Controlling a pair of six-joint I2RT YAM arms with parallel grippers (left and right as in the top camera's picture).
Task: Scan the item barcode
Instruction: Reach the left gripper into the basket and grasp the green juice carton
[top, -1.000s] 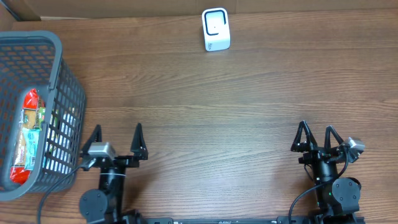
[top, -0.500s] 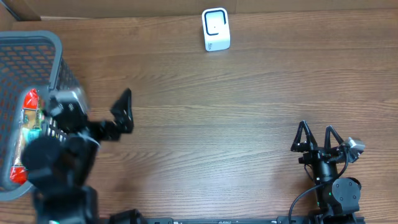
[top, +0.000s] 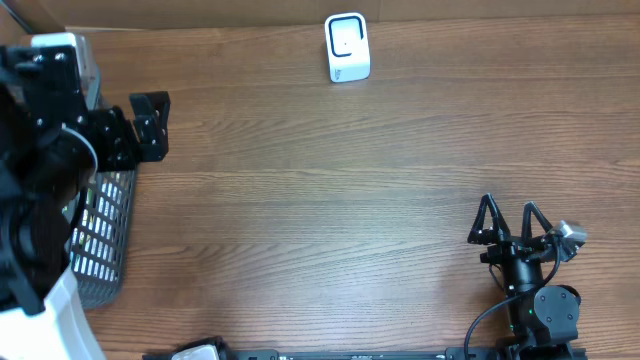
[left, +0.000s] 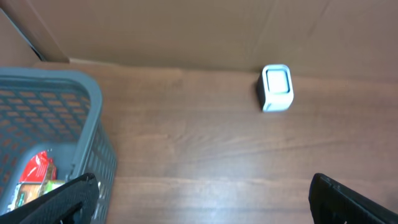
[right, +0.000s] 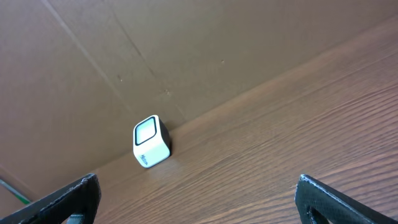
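The item, a snack packet with red ends (left: 36, 173), lies inside the grey mesh basket (left: 93, 109) at the table's left. The white barcode scanner (top: 347, 47) stands at the far edge, also seen as the scanner (left: 275, 88) and the scanner (right: 151, 142). My left gripper (left: 202, 202) is open and empty, raised over the basket's right rim; one of its fingers (top: 152, 122) shows overhead. In the overhead view the left arm hides the packet. My right gripper (top: 512, 222) stands open and empty at the front right, far from both.
A brown cardboard wall (right: 186, 56) runs along the table's far edge behind the scanner. The basket's lower corner (top: 100, 250) shows under the left arm. Bare wood table (top: 330, 200) stretches between the arms.
My left arm has lifted from the table's front edge and swung up and back over the basket, still open. The right arm has not moved.
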